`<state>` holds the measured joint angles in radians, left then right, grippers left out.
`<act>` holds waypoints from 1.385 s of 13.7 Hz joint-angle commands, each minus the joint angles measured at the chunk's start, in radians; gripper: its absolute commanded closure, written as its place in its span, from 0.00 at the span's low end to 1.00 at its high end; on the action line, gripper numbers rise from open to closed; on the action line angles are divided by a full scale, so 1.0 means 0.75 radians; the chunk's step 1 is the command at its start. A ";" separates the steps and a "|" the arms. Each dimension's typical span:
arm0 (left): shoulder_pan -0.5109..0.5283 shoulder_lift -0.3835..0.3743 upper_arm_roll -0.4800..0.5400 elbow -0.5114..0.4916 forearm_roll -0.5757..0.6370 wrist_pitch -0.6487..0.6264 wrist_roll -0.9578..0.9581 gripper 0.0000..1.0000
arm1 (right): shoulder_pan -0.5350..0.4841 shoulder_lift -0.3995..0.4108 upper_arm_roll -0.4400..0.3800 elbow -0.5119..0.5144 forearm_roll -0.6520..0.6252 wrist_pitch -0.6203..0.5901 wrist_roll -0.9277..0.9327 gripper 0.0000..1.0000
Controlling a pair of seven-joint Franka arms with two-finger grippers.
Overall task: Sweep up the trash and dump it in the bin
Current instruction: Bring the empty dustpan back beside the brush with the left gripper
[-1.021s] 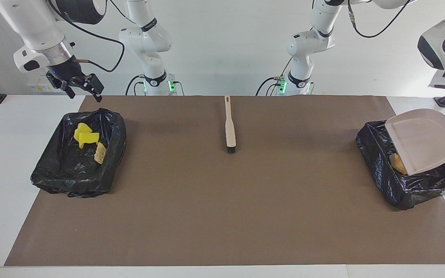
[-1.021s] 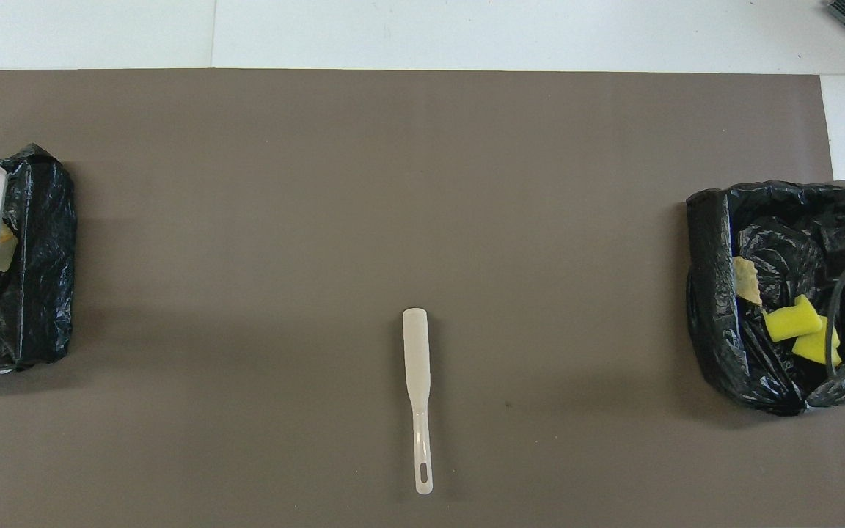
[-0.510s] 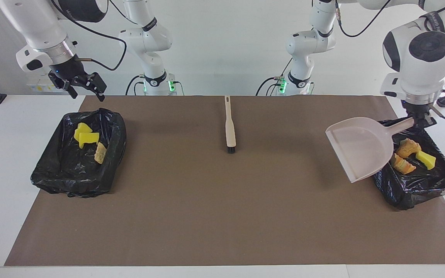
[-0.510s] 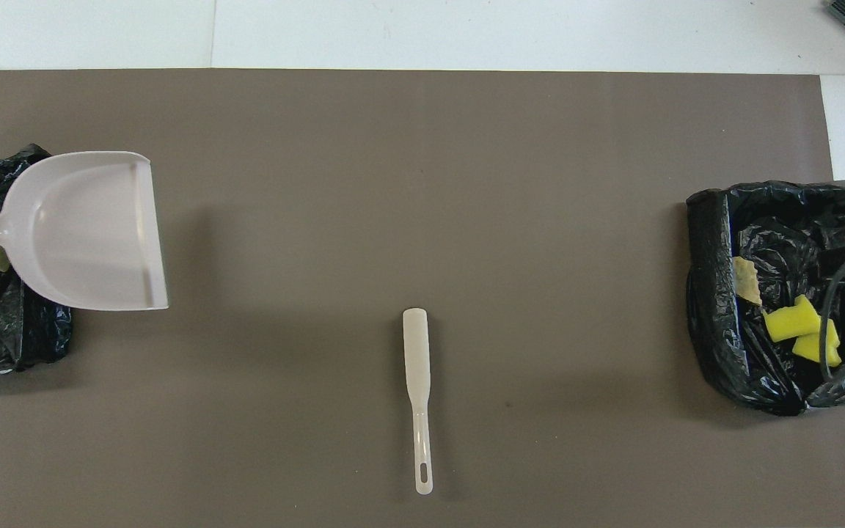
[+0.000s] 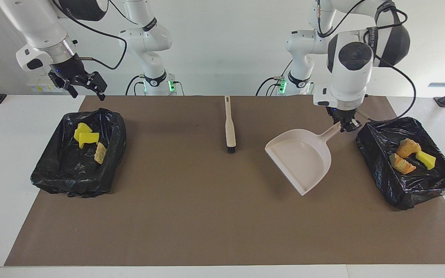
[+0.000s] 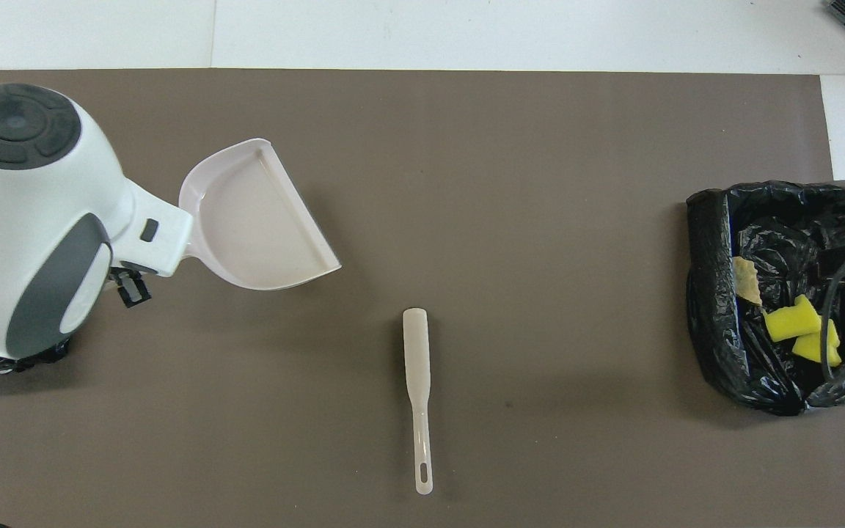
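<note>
Trash (image 5: 411,156) is seen already in both bins, so the empty dustpan (image 5: 301,158) is gripped by the left gripper (image 5: 345,125) over the mat, probably for setting down, while the opened right gripper (image 5: 84,88) is kept waiting over its bin (image 5: 48,173).

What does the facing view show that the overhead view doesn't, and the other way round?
Only the facing view shows the right gripper, open, over the table's edge by the bin at the right arm's end, plus the trash pieces in the bin at the left arm's end. Only the overhead view shows the dustpan from straight above; both show it empty. Both show the brush lying mid-mat and the left gripper shut on the dustpan's handle.
</note>
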<state>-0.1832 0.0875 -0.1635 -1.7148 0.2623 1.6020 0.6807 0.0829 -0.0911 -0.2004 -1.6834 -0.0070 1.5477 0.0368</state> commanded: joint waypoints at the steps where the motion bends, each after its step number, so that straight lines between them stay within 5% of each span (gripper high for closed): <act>1: -0.081 -0.031 0.026 -0.049 -0.161 0.030 -0.287 1.00 | 0.006 0.009 -0.013 0.019 -0.009 -0.028 -0.039 0.00; 4: -0.287 0.114 0.026 -0.047 -0.247 0.230 -0.834 1.00 | 0.006 0.005 -0.013 0.015 -0.009 -0.039 -0.063 0.00; 9: -0.412 0.357 0.028 0.093 -0.360 0.447 -1.120 1.00 | 0.004 0.005 -0.013 0.015 -0.009 -0.039 -0.076 0.00; 15: -0.482 0.419 0.026 0.086 -0.429 0.527 -1.480 1.00 | -0.023 0.003 -0.011 0.013 -0.009 -0.039 -0.100 0.00; 16: -0.480 0.419 0.026 0.086 -0.434 0.515 -1.476 0.89 | -0.029 0.003 -0.007 0.013 -0.009 -0.039 -0.100 0.00; 17: -0.472 0.417 0.028 0.078 -0.432 0.515 -1.466 0.01 | -0.045 0.003 0.013 0.013 -0.009 -0.039 -0.100 0.00; 19: -0.459 0.393 0.038 0.077 -0.432 0.482 -1.462 0.00 | -0.051 0.003 0.026 0.013 -0.009 -0.043 -0.100 0.00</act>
<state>-0.5298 0.3998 -0.1563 -1.6613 -0.0434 1.9879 -0.4119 0.0675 -0.0911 -0.2021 -1.6834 -0.0070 1.5353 -0.0048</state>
